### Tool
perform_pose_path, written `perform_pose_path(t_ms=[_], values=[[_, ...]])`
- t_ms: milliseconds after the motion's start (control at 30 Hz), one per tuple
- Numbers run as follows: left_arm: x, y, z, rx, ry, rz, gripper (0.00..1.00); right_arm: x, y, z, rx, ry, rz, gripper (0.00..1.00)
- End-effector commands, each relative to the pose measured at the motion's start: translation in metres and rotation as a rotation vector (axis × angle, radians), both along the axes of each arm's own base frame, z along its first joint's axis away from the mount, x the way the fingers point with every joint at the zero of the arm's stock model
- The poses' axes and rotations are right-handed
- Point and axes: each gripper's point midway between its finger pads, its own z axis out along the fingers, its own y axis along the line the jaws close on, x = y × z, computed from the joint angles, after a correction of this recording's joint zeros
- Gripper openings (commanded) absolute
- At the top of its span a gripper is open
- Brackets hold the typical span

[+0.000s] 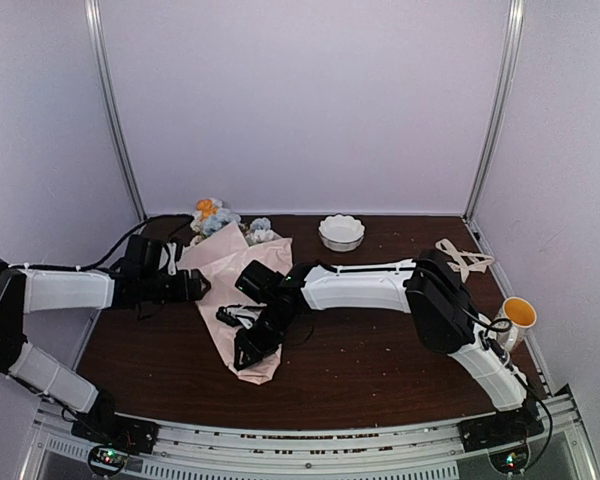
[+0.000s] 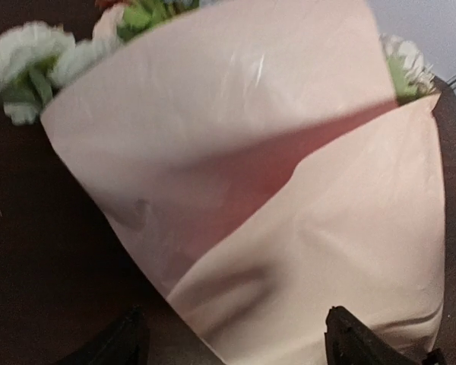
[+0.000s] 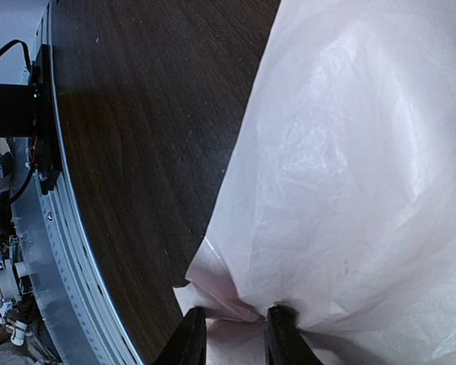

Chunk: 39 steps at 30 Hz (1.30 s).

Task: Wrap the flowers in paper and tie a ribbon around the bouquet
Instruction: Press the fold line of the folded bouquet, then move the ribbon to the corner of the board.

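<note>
The bouquet (image 1: 230, 275) lies on the dark table, with pale pink paper (image 2: 304, 251) folded into a cone around the flowers (image 1: 212, 215). Blooms (image 2: 30, 65) stick out at the cone's far end. My left gripper (image 1: 195, 286) is at the cone's left edge, open. Its fingertips (image 2: 125, 346) stand wide apart with the paper's edge between them, untouched. My right gripper (image 1: 250, 350) is at the cone's narrow lower end, shut on bunched paper (image 3: 235, 304) between its fingers (image 3: 190, 338). The ribbon (image 1: 465, 260) lies loose at the back right.
A white scalloped bowl (image 1: 341, 232) stands at the back centre. An orange cup (image 1: 518, 314) sits near the right edge. The metal rail (image 3: 53, 251) of the table's near edge runs close to the cone's tip.
</note>
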Motion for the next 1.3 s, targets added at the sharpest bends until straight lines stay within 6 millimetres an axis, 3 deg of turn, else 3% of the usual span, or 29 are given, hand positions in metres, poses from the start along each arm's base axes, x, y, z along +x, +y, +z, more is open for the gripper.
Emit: perform_pose_path(t_ms=[0, 167, 267, 400, 433, 500, 533, 633, 733, 800, 833, 900, 967, 1033, 1167, 1267], values=[[-0.010, -0.012, -0.027, -0.165, 0.078, 0.037, 0.84, -0.007, -0.014, -0.026, -0.091, 0.029, 0.006, 0.28], [-0.014, -0.029, -0.052, -0.205, 0.135, 0.028, 0.83, -0.006, -0.015, -0.025, -0.091, 0.020, 0.004, 0.28], [-0.017, -0.039, -0.068, -0.237, 0.180, 0.014, 0.75, -0.006, -0.015, -0.024, -0.093, 0.016, 0.002, 0.28], [-0.021, -0.045, -0.078, -0.273, 0.197, 0.008, 0.46, -0.005, -0.016, -0.021, -0.091, -0.002, 0.000, 0.28], [-0.022, -0.044, -0.079, -0.277, 0.196, 0.009, 0.36, -0.004, -0.016, -0.019, -0.090, -0.008, -0.001, 0.28], [-0.022, -0.043, -0.078, -0.277, 0.190, 0.013, 0.07, -0.003, -0.016, -0.015, -0.083, -0.019, -0.001, 0.28], [-0.022, -0.043, -0.077, -0.274, 0.185, 0.014, 0.00, -0.002, -0.015, -0.012, -0.076, -0.025, -0.001, 0.27], [-0.023, -0.038, -0.079, -0.242, 0.185, 0.021, 0.00, -0.001, -0.013, 0.014, -0.030, -0.047, 0.007, 0.27], [-0.025, -0.033, -0.084, -0.205, 0.197, 0.032, 0.00, 0.005, -0.017, 0.072, 0.060, -0.104, 0.019, 0.28], [-0.026, -0.032, -0.085, -0.190, 0.200, 0.028, 0.00, 0.028, -0.034, 0.115, 0.122, -0.190, -0.042, 0.29], [-0.027, -0.031, -0.086, -0.186, 0.203, 0.029, 0.00, 0.045, -0.049, 0.129, 0.127, -0.239, -0.102, 0.29], [-0.028, -0.029, -0.088, -0.177, 0.205, 0.033, 0.00, 0.095, -0.098, 0.151, 0.085, -0.351, -0.289, 0.30], [-0.028, -0.029, -0.087, -0.173, 0.204, 0.031, 0.00, 0.145, -0.168, 0.150, -0.046, -0.435, -0.505, 0.31], [-0.027, -0.030, -0.086, -0.172, 0.201, 0.022, 0.00, 0.180, -0.242, 0.137, -0.181, -0.461, -0.687, 0.34], [-0.028, -0.029, -0.088, -0.143, 0.204, 0.013, 0.00, 0.216, -0.368, 0.106, -0.431, -0.465, -0.946, 0.42], [-0.030, -0.031, -0.089, -0.134, 0.207, -0.001, 0.00, 0.233, -0.425, 0.089, -0.545, -0.449, -1.051, 0.47]])
